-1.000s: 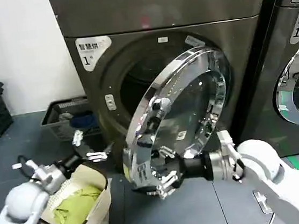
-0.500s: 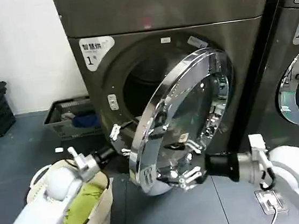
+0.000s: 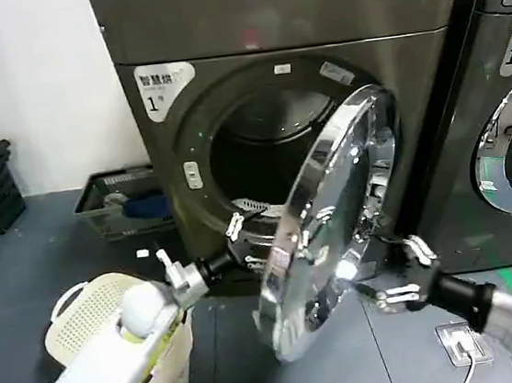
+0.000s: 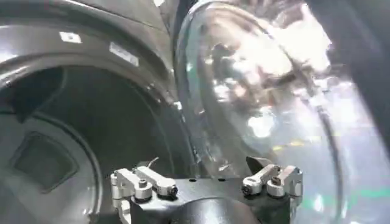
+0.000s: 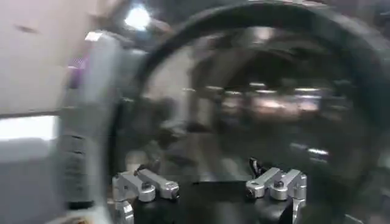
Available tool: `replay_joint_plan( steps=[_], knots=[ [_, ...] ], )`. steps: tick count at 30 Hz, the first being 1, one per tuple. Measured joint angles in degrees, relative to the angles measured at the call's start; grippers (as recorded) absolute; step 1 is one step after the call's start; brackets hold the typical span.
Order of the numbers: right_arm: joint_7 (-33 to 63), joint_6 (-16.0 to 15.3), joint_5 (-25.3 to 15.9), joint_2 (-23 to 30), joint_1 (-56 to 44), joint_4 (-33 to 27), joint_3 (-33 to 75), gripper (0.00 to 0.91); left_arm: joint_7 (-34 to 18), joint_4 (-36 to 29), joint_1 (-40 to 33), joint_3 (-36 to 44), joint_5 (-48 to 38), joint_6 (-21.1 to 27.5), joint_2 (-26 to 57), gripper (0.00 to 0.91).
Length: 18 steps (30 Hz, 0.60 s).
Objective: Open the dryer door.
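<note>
While the dryer door [image 3: 330,229] stands ajar, left gripper [image 3: 240,241] spread inside its edge, right gripper [image 3: 397,277] spread, empty.

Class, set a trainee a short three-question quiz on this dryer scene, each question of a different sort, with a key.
1. True or false: the dryer door is fully shut.
2. Which gripper is at the drum opening, inside the door's edge? A left gripper B right gripper
3. Fill in: beneath the left arm stands a cream laundry ______.

Key: 1 false, it hangs partly open; 2 A; 3 basket.
</note>
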Motion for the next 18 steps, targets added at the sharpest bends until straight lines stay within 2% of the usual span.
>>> replay_joint_plan(
  steps=[3, 7, 15, 18],
  knots=[
    [2.11, 1.38, -1.83, 3.39, -3.81, 0.41, 4.92, 0.907, -0.67, -0.05, -0.18, 0.76, 0.04, -0.05, -0.62, 0.907],
    [5.28, 2.32, -2.02, 7.77, -8.00, 1.39, 10.95, 0.907, -2.50, 0.42, -0.72, 1.74, 0.27, -0.01, -1.53, 0.907],
    [14.98, 8.28, -3.44, 17.19, -14.37, 1.45, 18.74, 0.907, -4.70, 1.52, -2.69, 4.52, 1.37, 0.29, -3.42, 0.907],
    [20.04, 8.49, -3.54, 20.11, -15.80, 0.97, 20.69, 0.907, -5.21, 2.13, -3.79, 6.03, 1.83, 0.25, -4.16, 0.907]
  ],
)
